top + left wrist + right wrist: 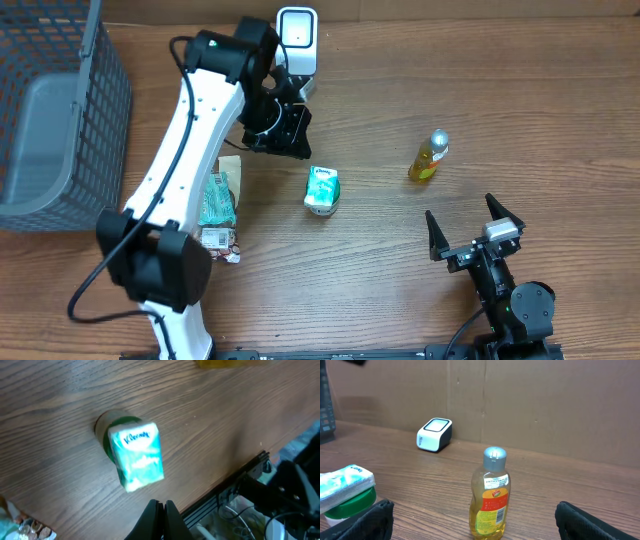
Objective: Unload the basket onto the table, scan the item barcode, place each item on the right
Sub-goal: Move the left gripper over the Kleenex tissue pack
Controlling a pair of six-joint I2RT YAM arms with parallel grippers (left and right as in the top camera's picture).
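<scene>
Catching the left gripper [160,512] pinched fully shut, nothing between the fingers, hanging between the barcode scanner [296,35] and the Kleenex tissue pack [322,187]. Finding that pack mid-table, perched on a green lid [350,502], straight ahead of the fingertips in the wrist view, with its long axis roughly toward the back wall. Judging the left arm far nearer; needs opening across the short side first. Over to the right gripper [462,215]: spread wide, empty, well apart. Counting one scanner, one tissue pack, one yellow bottle [428,156], one plastic basket [60,120]; wrappers [215,200] beside the left arm too jumbled to count.
</scene>
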